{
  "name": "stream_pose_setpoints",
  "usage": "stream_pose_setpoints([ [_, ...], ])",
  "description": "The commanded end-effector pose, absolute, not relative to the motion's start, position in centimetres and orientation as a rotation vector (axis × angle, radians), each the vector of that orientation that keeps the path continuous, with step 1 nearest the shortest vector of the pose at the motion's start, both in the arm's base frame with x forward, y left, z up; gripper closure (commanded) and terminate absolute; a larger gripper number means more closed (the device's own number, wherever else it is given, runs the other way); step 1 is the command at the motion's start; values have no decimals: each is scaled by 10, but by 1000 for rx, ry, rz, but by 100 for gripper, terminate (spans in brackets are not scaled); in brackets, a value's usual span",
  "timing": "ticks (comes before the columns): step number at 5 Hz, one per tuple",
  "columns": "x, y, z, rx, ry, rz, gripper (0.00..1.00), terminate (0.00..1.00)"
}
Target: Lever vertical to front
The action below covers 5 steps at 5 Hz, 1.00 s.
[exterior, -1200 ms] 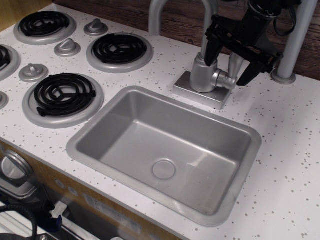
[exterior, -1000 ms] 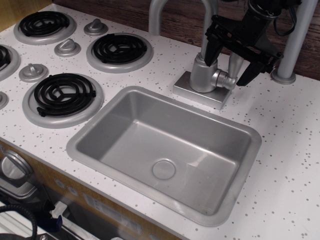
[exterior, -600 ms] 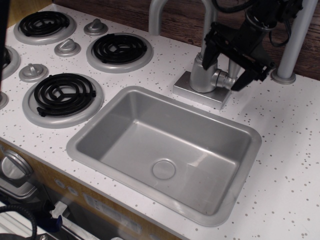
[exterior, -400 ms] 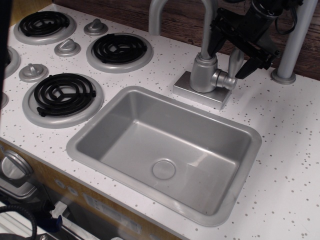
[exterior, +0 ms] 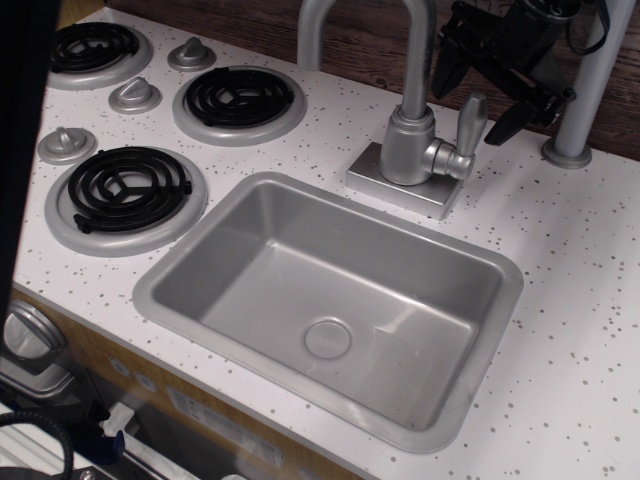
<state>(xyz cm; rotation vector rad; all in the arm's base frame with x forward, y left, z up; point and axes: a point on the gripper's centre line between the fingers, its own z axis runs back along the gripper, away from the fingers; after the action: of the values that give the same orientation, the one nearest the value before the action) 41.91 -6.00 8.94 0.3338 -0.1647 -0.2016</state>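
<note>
The lever (exterior: 469,124) is a small silver-grey paddle that stands upright on a short side stub on the right of the faucet body (exterior: 407,146). My black gripper (exterior: 471,106) hangs at the top right, just above and behind the lever's tip. Its jaws are open, with one finger (exterior: 446,72) left of the lever and the other finger (exterior: 510,120) right of it. Neither finger touches the lever. The gripper holds nothing.
The tall curved spout (exterior: 355,15) rises from the faucet base (exterior: 400,185) behind the steel sink (exterior: 175,262). Black coil burners (exterior: 128,186) and conical knobs (exterior: 134,95) lie to the left. A grey post (exterior: 585,90) stands at the back right. A dark blurred shape (exterior: 25,120) covers the left edge.
My gripper has moved back from around the lever's lower part to behind its tip. The lever stays upright. A dark shape has come in at the left edge.
</note>
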Motion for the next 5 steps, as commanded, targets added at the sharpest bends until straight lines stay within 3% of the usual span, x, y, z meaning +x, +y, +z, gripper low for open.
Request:
stream_pose_setpoints([
  [1, 428, -55, 107, 311, -208, -180, 100, 0],
  [2, 428, -54, 105, 297, -193, -174, 100, 0],
  [4, 402, -60, 102, 282, -69, -89, 100, 0],
  [5, 393, -58, 89, 239, -57, -47, 100, 0],
])
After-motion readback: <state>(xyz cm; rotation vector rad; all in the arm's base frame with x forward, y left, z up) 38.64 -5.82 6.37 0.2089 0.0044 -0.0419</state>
